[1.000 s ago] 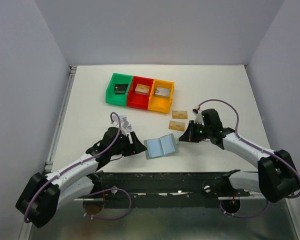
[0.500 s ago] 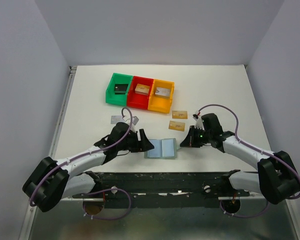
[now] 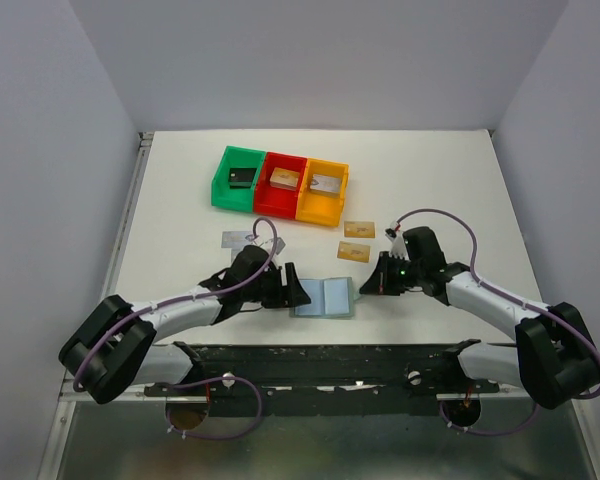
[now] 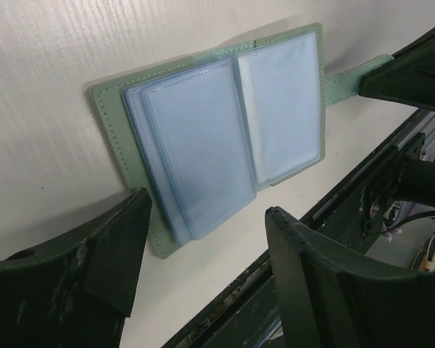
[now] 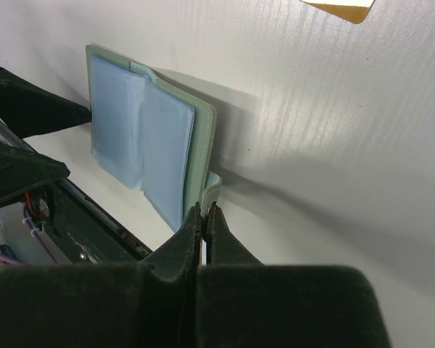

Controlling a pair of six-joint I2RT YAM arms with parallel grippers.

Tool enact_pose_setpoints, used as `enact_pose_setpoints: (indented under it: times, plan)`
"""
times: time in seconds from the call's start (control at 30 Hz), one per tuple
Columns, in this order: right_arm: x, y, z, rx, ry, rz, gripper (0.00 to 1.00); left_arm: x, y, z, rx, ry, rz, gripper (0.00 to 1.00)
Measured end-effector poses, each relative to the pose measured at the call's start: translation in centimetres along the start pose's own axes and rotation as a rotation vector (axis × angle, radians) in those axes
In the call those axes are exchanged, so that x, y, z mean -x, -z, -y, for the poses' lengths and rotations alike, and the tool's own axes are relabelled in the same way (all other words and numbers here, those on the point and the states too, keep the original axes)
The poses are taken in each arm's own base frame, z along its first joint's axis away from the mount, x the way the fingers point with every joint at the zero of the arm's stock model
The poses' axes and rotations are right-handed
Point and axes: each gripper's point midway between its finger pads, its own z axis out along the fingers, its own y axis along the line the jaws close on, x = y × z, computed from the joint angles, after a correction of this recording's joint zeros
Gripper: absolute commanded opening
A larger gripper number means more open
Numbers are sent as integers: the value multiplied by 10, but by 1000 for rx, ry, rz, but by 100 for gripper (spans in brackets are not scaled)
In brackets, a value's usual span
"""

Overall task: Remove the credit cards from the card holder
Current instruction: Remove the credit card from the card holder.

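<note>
Right gripper (image 5: 203,214) pinched the wallet's (image 5: 141,138) tab (image 5: 212,187) tight; the wide-open left gripper (image 4: 206,210) opposite could tug that thin hold loose.

Grey-green card holder (image 3: 323,296) lying open (pale blue sleeves up), two tan-gold credit cards (image 3: 353,250) just beyond

Bright, even, diffuse light from above; no glare.
The white surface (image 3: 430,180) looks sharp in the top view; in the right wrist view the card holder (image 5: 141,145) casts a soft shadow rightward, and the right pincer (image 5: 204,214) is blurred at its near body.
</note>
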Motion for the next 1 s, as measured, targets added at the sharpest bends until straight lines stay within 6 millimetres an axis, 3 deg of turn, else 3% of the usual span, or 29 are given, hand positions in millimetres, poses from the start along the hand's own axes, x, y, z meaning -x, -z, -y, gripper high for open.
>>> enact_pose_setpoints:
  times: [0.67,1.0]
  plan:
    - [-11,-3,-2,28,-16,-30,0,-1,-16,17,-58,-59,-31,75]
    - [-15,-4,1,21,-29,-42,0,7,-13,66,-195,-201,-16,75]
